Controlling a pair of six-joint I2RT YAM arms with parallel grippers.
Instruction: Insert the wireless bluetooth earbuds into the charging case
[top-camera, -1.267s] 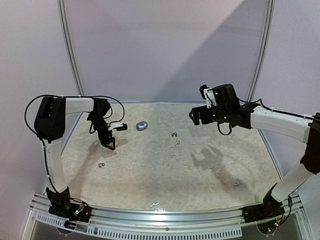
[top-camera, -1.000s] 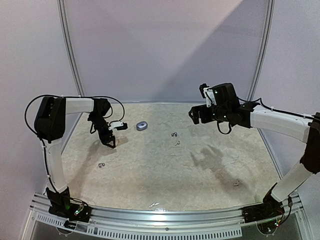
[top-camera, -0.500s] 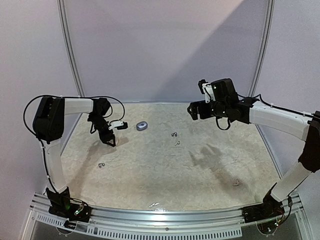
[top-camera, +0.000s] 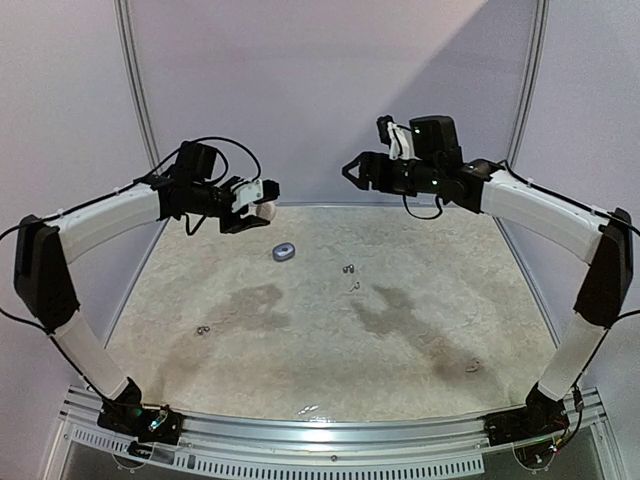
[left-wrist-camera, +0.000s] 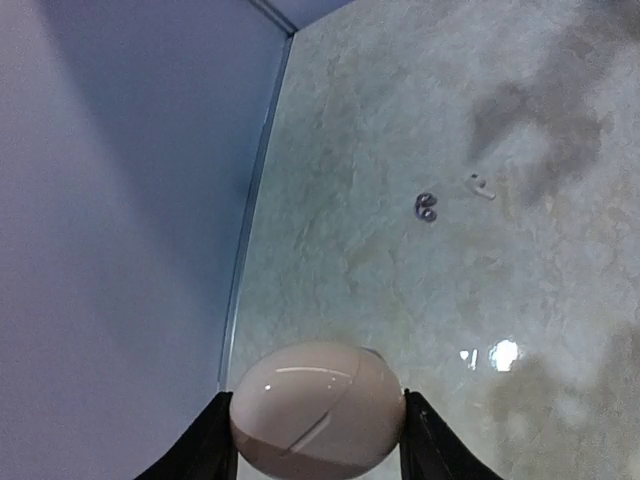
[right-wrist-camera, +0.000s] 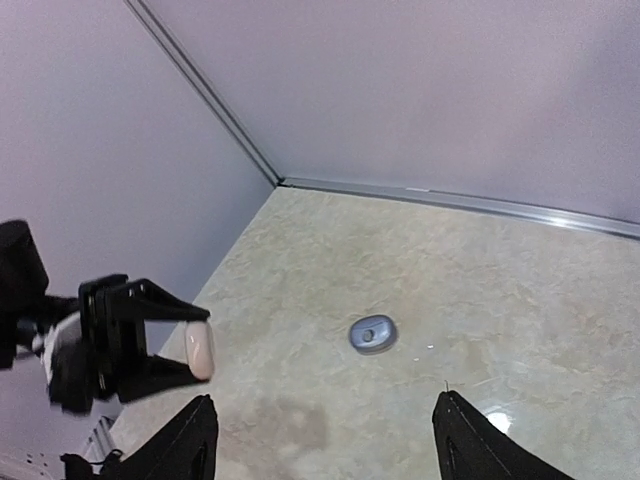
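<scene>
A whitish egg-shaped charging case (left-wrist-camera: 318, 408) is held in the air, with my left gripper (left-wrist-camera: 318, 400) shut on its two sides. In the top view that gripper (top-camera: 262, 205) hangs high over the far left of the table. My right gripper (top-camera: 352, 170) is raised opposite it, open and empty (right-wrist-camera: 325, 400), and faces the held case (right-wrist-camera: 199, 350). Wireless bluetooth earbuds lie on the table: a dark one (top-camera: 349, 267) beside a white one (top-camera: 354, 287), another dark one (top-camera: 203, 330) at the left, and a whitish one (top-camera: 472, 366) near the right front.
A blue-grey oval case (top-camera: 284, 252) lies closed on the table below and between the two grippers, also in the right wrist view (right-wrist-camera: 372, 333). The marbled table (top-camera: 300, 370) has a metal rail along the back wall and at the front edge.
The left arm has swung up from the table and rightward, now holding the whitish case aloft. The right gripper has risen and moved left towards it, its jaws a little narrower.
</scene>
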